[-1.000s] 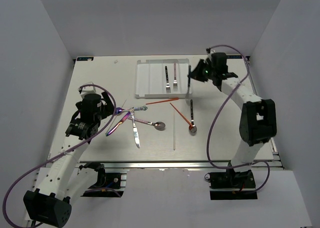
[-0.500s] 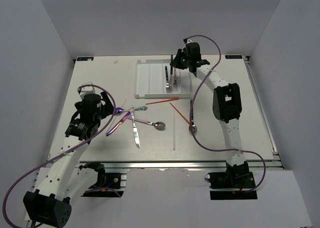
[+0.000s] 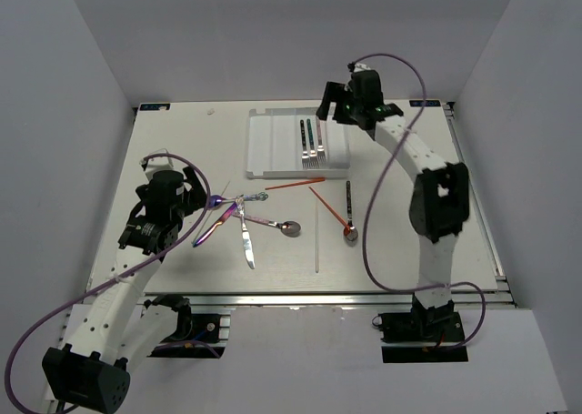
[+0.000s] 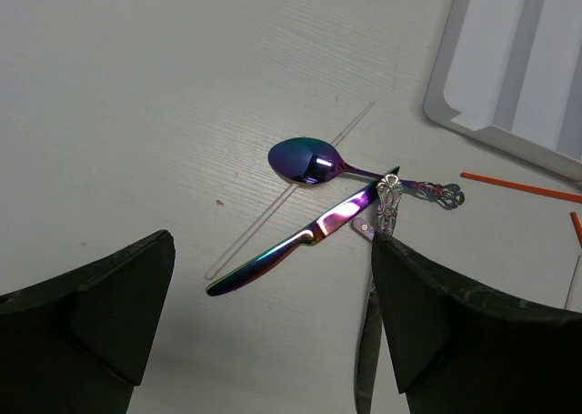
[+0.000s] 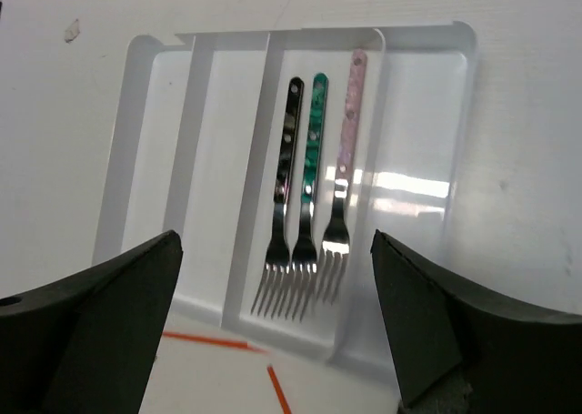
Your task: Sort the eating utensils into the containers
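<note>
White tray (image 5: 136, 159) at the table's (image 3: 182, 150) far side: we are seeing three forks lying side by side in one compartment, black-handled fork (image 5: 284, 200), green-handled fork (image 5: 309, 177), pink-handled fork (image 5: 344, 159), tines pointing toward the arms. Right gripper (image 5: 275, 250) is hovering over them, jaws spread wide, gripping nothing. Left gripper (image 4: 273, 250) is hanging over the loose pile, jaws also wide and empty. Under it we are seeing an iridescent spoon (image 4: 309, 159) lying across a clear chopstick (image 4: 264, 216), an iridescent knife (image 4: 300, 241) just beside, and an ornate silver handle (image 4: 389, 205) crossing the knife's end. Orange chopsticks (image 3: 296, 185) are lying near the tray's front edge
</note>
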`<control>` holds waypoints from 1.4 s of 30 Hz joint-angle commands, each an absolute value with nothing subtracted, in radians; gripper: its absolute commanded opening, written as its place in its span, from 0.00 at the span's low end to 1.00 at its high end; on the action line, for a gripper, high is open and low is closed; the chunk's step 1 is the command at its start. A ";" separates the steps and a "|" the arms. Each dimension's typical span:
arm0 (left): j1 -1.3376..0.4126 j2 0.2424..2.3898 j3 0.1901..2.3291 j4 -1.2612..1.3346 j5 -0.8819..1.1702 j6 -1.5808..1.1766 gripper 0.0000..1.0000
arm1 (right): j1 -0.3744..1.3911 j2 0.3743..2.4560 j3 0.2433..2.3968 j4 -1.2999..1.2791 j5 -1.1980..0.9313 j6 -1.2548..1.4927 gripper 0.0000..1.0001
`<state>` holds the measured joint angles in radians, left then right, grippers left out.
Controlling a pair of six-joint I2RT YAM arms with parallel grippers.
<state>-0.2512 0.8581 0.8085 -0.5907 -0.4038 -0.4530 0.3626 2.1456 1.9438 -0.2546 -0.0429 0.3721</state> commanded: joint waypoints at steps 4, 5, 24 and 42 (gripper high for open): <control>-0.253 0.831 0.808 -0.583 -0.410 -0.454 0.98 | 0.399 1.691 1.386 -0.241 0.257 0.318 0.89; -0.253 0.828 0.807 -0.580 -0.410 -0.454 0.98 | 0.403 1.672 1.341 -0.253 0.268 0.324 0.87; -0.253 0.824 0.805 -0.580 -0.407 -0.454 0.98 | 0.483 1.739 1.023 -0.206 0.210 0.402 0.45; -0.253 0.830 0.807 -0.578 -0.397 -0.451 0.98 | 0.433 1.586 0.998 -0.319 0.457 0.379 0.00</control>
<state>-0.2512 0.8413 0.8085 -0.5907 -0.4030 -0.4530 0.4320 1.6703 0.9607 -0.2737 0.3542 0.4030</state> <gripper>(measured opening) 0.979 0.105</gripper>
